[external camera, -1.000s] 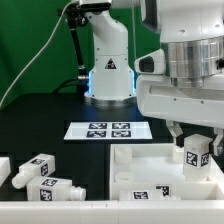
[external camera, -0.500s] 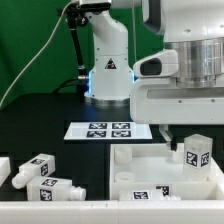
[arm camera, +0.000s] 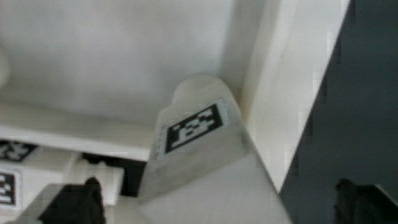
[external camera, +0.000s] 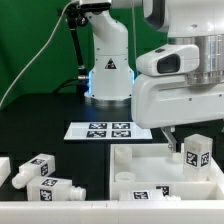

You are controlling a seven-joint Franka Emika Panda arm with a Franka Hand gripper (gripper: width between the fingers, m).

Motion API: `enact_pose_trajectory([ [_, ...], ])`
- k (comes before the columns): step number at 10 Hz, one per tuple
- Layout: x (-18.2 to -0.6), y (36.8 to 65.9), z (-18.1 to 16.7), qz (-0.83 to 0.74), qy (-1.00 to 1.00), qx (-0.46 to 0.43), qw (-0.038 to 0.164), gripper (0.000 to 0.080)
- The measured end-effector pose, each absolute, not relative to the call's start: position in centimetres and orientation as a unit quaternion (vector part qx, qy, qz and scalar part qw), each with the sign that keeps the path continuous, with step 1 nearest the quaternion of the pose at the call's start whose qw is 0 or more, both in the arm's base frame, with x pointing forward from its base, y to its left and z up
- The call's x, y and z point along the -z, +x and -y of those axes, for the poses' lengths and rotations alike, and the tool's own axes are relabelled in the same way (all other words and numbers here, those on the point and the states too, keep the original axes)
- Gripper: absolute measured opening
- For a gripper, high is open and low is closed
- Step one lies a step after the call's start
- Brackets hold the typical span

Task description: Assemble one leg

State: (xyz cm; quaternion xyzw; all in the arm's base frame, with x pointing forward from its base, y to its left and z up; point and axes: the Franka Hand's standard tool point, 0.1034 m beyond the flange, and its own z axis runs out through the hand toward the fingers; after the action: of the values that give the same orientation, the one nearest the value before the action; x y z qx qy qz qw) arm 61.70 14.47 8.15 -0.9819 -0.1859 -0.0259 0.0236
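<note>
Progress looks late: the leg (external camera: pixel 196 152) stands upright in the tabletop (external camera: pixel 150 160) at its 3 o'clock corner. The gripper (external camera: pixel 180 140) hangs just above, its fingers apart and empty; whether the leg is fully screwed home I cannot tell.

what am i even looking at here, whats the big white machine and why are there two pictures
The big white machine is a robot arm; it ends in a two-fingered claw. One picture comes from a camera standing off to the side, the other from a camera on the arm's wrist, looking down past the claw's dark fingertips.

On the black table lie a flat marker board with printed tags, two loose legs at the exterior view's left, and a large white tabletop. One leg stands upright in the tabletop's corner, just under the claw. The claw is open and does not grip it.
</note>
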Motion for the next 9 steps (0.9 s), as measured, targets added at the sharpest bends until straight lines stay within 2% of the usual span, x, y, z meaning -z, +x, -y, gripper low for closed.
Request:
enact_pose_trajectory([
  [3, -7.89, 61.91, -13.98, 0.340, -0.939, 0.049, 0.010, 0.0649],
  [4, -7.73, 61.74, -13.83, 0.349, -0.936, 0.046, 0.010, 0.0649],
  [5, -7.78, 61.85, -13.77, 0.347, -0.937, 0.047, 0.010, 0.0547],
  [6, -7.72, 61.83, -13.78, 0.347, -0.936, 0.047, 0.010, 0.0410],
  [7, -7.69, 61.82, -13.78, 0.347, -0.936, 0.047, 0.010, 0.0410],
  [8, -7.67, 61.81, -13.77, 0.346, -0.937, 0.047, 0.010, 0.0284],
  [9, -7.67, 61.81, -13.77, 0.333, -0.942, 0.046, 0.011, 0.0284],
])
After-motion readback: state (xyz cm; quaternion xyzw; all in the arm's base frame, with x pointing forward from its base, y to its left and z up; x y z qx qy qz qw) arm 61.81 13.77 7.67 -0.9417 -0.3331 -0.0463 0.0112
